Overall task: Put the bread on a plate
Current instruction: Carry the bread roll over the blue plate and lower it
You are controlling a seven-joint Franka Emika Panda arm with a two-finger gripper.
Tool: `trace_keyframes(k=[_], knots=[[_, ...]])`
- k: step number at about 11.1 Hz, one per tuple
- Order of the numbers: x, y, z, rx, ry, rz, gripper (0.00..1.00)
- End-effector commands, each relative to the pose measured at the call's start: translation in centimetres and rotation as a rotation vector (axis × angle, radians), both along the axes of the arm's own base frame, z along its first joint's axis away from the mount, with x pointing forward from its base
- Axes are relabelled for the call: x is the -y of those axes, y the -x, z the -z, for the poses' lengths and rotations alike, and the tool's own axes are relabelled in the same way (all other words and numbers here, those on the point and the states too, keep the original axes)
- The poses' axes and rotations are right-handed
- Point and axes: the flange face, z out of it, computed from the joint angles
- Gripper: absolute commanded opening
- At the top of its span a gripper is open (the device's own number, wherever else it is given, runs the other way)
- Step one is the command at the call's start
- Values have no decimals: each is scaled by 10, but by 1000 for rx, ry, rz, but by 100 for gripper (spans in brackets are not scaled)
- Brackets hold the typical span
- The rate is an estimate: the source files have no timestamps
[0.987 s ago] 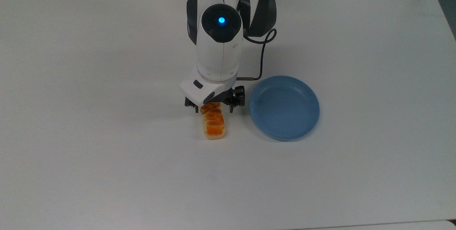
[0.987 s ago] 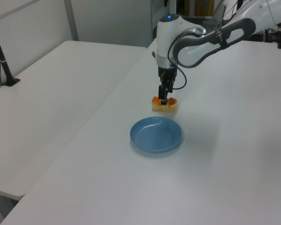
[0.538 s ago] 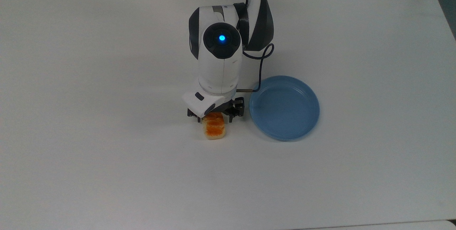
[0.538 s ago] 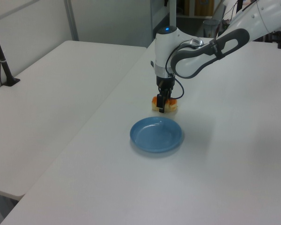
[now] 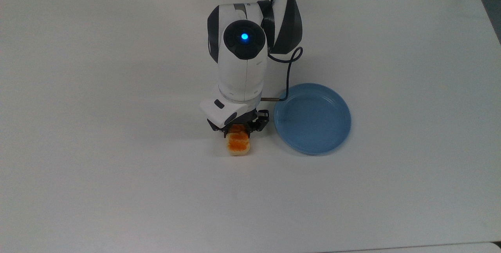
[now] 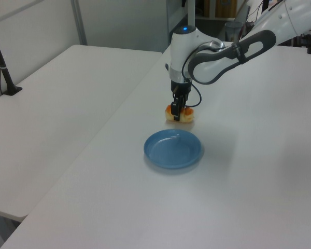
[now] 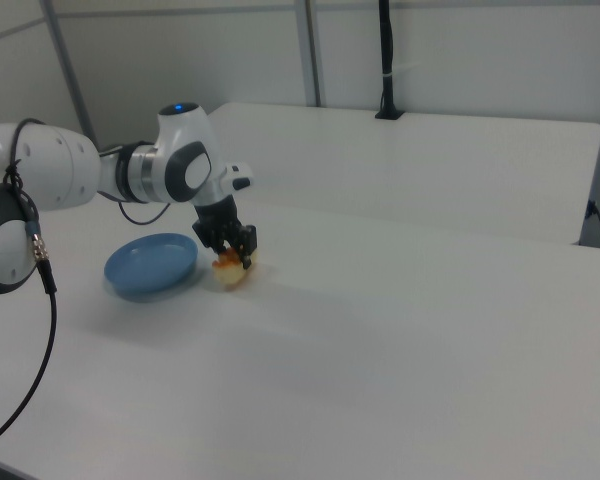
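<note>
One orange-glazed, cream-sided bread sits clamped between the closed-in gripper fingers beside the plate.

Arm bent, wrist pointing down
Gripper low over table, fingers closed on bread.
</note>
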Motion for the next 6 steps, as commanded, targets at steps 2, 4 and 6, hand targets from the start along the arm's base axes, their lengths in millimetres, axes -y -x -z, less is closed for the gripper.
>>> trace_keyframes(k=[2, 4, 6], knots=[[-54, 21, -60, -13, -30, 8, 56], [-109, 35, -52, -32, -20, -16, 57], [-136, 40, -45, -28, -22, -7, 58]])
